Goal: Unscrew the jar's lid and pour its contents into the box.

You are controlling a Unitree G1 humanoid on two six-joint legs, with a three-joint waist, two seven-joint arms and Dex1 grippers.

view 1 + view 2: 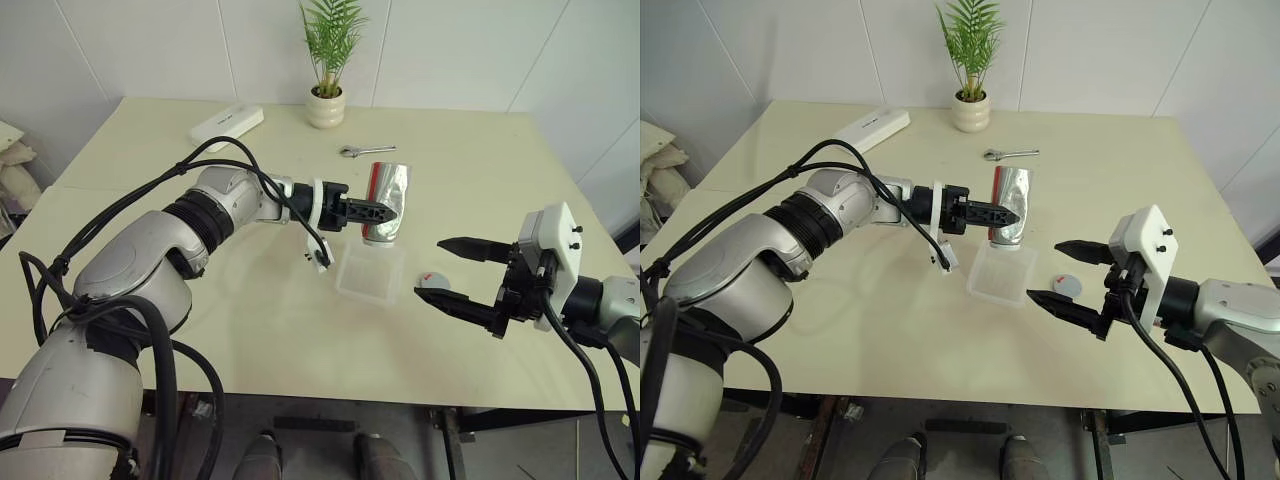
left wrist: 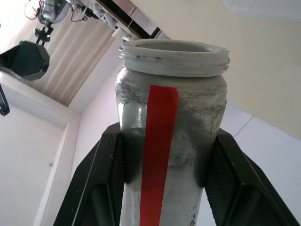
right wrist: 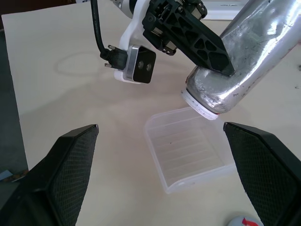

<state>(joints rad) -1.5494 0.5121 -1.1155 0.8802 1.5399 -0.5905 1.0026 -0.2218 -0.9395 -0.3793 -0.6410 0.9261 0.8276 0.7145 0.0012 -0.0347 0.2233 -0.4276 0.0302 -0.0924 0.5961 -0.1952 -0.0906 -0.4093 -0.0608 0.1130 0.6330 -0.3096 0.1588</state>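
My left gripper is shut on the jar, a silvery cylinder with a red stripe. The jar hangs tipped over, its lidless mouth pointing down just above the far edge of the box, a clear shallow tray. A tiny dark bit lies on the box floor. The lid, grey with a red mark, rests on the table right of the box. My right gripper stands open beside the lid, its fingers spread wide towards the box with nothing between them.
A white plant pot stands at the table's back edge. A white oblong case lies at the back left. A small wrench lies behind the jar. The table's front edge runs below the right gripper.
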